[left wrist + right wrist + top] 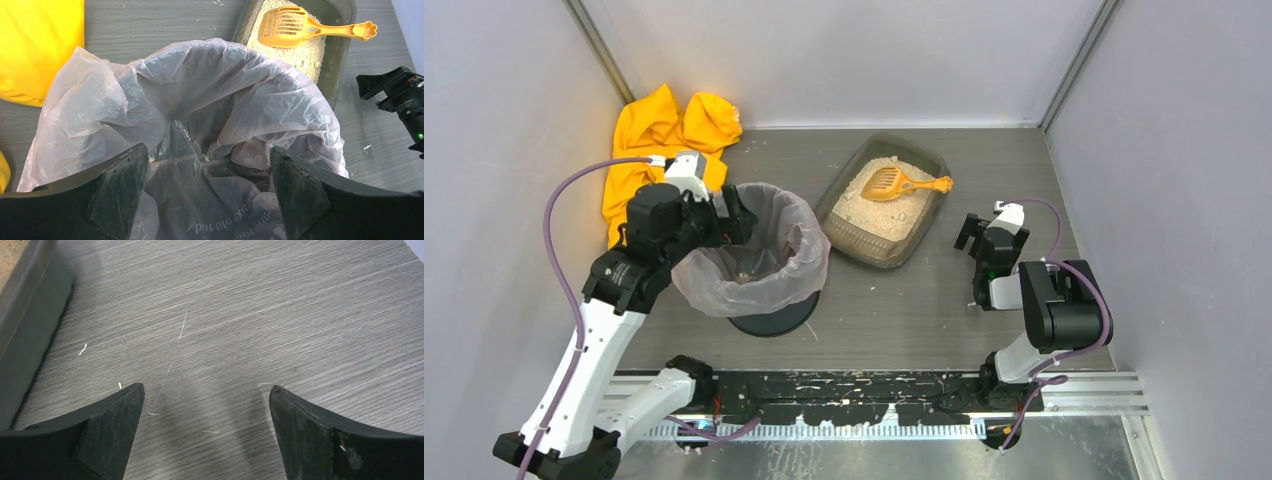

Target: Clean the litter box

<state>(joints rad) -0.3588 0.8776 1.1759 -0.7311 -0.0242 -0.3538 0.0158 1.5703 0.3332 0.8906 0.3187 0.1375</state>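
The litter box, a shallow dark brown-grey tray of beige litter, sits at the table's back middle; it also shows in the left wrist view, and its wall shows in the right wrist view. An orange slotted scoop lies on the litter, its handle pointing right, also seen in the left wrist view. My left gripper is open and empty over the left rim of the lined bin. My right gripper is open and empty above bare table, right of the litter box.
The round bin with a clear bag liner stands on a dark base left of the litter box. A yellow cloth lies at the back left corner. Grey walls close in the table on three sides. Litter specks dot the wood-grain top.
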